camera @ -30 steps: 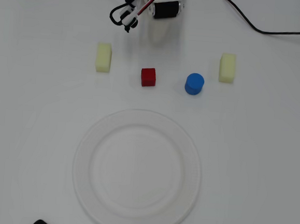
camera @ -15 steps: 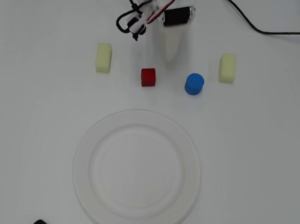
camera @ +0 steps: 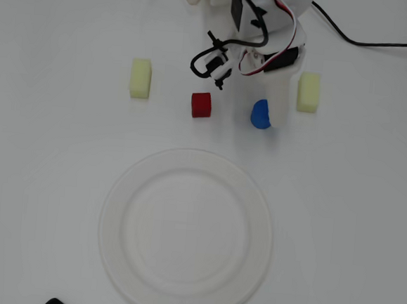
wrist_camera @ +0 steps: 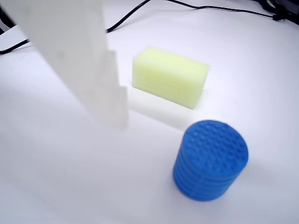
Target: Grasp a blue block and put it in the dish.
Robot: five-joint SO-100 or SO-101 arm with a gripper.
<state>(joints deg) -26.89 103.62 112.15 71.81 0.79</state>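
Observation:
The blue block (camera: 261, 114), a short ribbed cylinder, stands upright on the white table; it also shows in the wrist view (wrist_camera: 210, 161) at lower right. The dish (camera: 114, 208), a large white ribbed plate, lies empty in front of it. My gripper (camera: 267, 76) hangs just behind the blue block and holds nothing. In the wrist view only one white finger (wrist_camera: 93, 70) shows, its tip up and to the left of the block and clear of it. No second finger lies against it, so the jaws stand apart.
A red cube (camera: 201, 104) sits left of the blue block. One pale yellow block (camera: 141, 78) lies at far left, another (camera: 307, 92) right of the blue block, also in the wrist view (wrist_camera: 170, 81). A black cable (camera: 367, 42) runs at the back right.

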